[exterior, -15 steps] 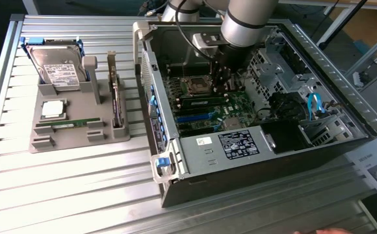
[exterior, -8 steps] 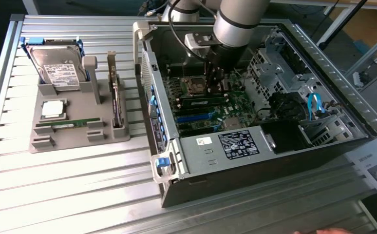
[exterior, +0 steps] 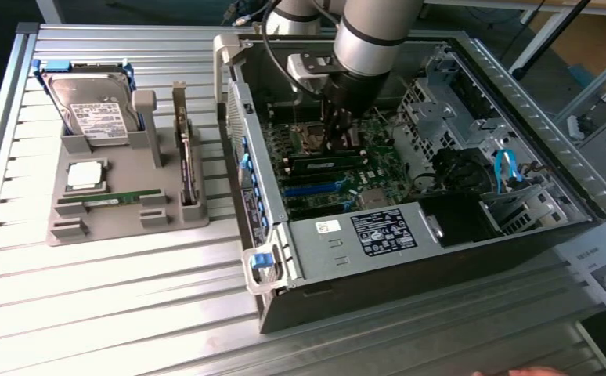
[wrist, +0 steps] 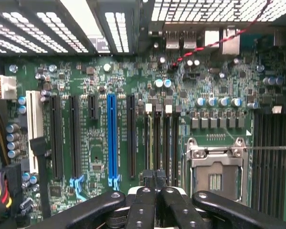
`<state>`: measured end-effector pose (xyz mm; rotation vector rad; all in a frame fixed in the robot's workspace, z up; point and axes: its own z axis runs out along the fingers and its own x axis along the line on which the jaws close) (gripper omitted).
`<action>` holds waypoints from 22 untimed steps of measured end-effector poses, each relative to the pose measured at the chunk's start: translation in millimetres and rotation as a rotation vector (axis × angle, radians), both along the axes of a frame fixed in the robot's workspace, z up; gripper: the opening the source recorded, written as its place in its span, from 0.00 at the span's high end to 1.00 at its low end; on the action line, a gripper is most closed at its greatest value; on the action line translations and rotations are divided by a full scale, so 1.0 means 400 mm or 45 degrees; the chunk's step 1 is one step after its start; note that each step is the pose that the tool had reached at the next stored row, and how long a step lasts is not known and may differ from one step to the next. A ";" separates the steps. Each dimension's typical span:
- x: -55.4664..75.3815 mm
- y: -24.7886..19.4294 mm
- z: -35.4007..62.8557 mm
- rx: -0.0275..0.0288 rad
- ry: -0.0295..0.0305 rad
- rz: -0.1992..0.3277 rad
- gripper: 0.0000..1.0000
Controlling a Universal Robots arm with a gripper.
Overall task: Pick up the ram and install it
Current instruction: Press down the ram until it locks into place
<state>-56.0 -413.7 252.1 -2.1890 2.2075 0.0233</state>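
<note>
A ram (exterior: 110,198), a narrow green stick with a pale label, lies flat in the grey holder (exterior: 125,223) at the exterior view's left. My gripper (exterior: 340,143) reaches down into the open computer case (exterior: 408,243), far from that stick. In the wrist view the gripper (wrist: 155,175) is shut, its black fingers (wrist: 144,202) pressed together with nothing visible between them. The tips hang just over the row of memory slots (wrist: 162,138) beside the processor socket (wrist: 214,167). Whether a stick sits in the slot beneath the tips I cannot tell.
The holder also carries a hard drive (exterior: 92,110), a square silver chip (exterior: 84,174) and a dark card (exterior: 186,157) standing on edge. Case walls, a drive cage (exterior: 434,102) and cables (exterior: 506,168) crowd the arm. A blue slot (wrist: 112,138) runs beside the memory slots.
</note>
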 end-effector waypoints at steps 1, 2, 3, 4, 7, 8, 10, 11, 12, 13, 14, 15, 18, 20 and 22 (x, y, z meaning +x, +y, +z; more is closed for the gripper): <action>-0.003 0.000 0.000 0.0001 0.0000 0.000 0.90; -0.006 0.000 0.000 0.0000 0.0000 0.000 0.90; -0.009 0.000 0.000 -0.0001 0.0000 0.000 0.90; -0.013 0.000 0.000 0.0000 0.0000 0.000 0.90; -0.018 0.000 0.000 0.0000 0.0000 0.000 0.90; -0.018 0.000 0.000 0.0000 0.0000 0.000 0.90; -0.018 0.000 0.000 -0.0001 0.0000 0.000 0.90; -0.018 0.000 0.000 0.0000 0.0001 0.000 0.90; -0.018 0.000 0.000 -0.0001 0.0000 0.000 0.90; -0.018 0.000 0.000 0.0000 0.0000 0.000 0.90; -0.018 0.000 0.000 0.0000 0.0000 0.000 0.90; -0.018 0.000 0.000 0.0000 0.0000 0.000 0.90; -0.018 0.000 -0.001 0.0000 0.0000 0.000 0.90; -0.018 0.000 -0.005 0.0001 -0.0001 0.000 0.90; -0.018 0.000 -0.010 0.0000 0.0001 0.000 0.90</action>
